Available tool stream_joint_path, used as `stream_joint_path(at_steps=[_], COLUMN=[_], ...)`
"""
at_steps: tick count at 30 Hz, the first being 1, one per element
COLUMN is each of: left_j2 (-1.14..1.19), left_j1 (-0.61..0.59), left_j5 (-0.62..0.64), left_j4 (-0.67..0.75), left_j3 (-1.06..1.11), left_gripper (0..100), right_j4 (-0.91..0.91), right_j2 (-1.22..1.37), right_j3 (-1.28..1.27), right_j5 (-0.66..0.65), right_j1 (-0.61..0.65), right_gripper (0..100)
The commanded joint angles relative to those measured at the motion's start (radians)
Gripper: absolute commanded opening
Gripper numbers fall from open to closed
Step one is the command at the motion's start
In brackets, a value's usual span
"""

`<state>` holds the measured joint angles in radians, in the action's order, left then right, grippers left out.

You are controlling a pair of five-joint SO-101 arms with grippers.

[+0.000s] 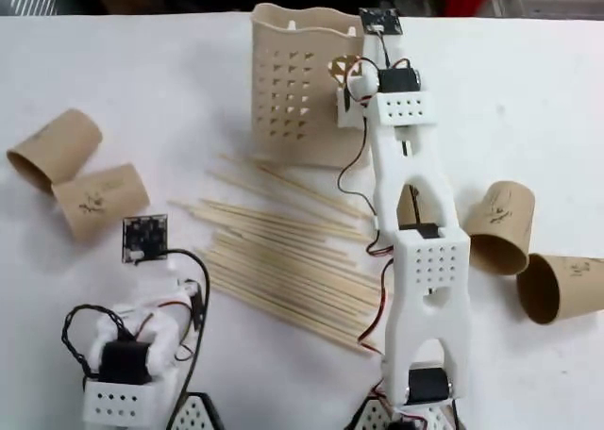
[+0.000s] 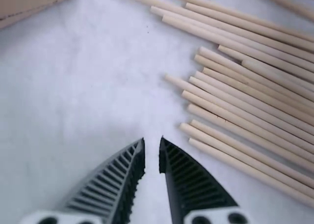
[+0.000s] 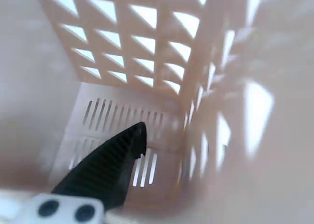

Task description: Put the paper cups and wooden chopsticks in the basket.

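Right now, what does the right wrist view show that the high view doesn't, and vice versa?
Right wrist: the slotted floor and inner walls of the beige perforated plastic basket, with the right arm's black pincer inside. High: brown paper cups, two left and two right of the loose pile of wooden chopsticks, plus the left arm. Both: the basket.
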<state>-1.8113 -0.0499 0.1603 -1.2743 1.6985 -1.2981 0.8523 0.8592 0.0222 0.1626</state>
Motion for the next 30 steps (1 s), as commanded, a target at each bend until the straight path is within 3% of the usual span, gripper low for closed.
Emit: stream_joint_path(at_steps=[1,5,9,10,15,19,24,30], left_j2=[-0.005,-0.005,-0.004,-0.002,0.071,0.417,0.983,1.672], left_j1=[-0.016,-0.147,-0.297,-0.297,-0.228,-0.134,-0.008,0.084], left_j5=[-0.008,-0.057,-0.502,-0.535,-0.5,-0.48,-0.41,-0.338], left_j4=[0.052,0.216,0.411,0.42,0.394,0.315,0.107,-0.143], left_j3=[-0.005,-0.037,-0.146,-0.187,-0.453,-0.769,-1.435,-2.32], left_gripper=[8,8,8,8,8,8,9,22], right_j4=[0.119,0.131,0.136,0.136,0.137,0.143,0.143,0.143], right_j2=[-0.021,-0.039,-0.064,-0.07,-0.074,-0.077,-0.096,-0.113], right_j3=[0.028,0.052,0.058,0.058,0.058,0.06,0.058,0.048], right_j5=[-0.006,-0.006,0.0,0.0,0.0,0.0,0.0,0.0], right_j1=[-0.021,-0.012,-0.004,-0.004,-0.001,-0.008,-0.008,-0.005], right_gripper=[11.9,10.8,10.5,10.5,10.5,10.7,10.9,11.0])
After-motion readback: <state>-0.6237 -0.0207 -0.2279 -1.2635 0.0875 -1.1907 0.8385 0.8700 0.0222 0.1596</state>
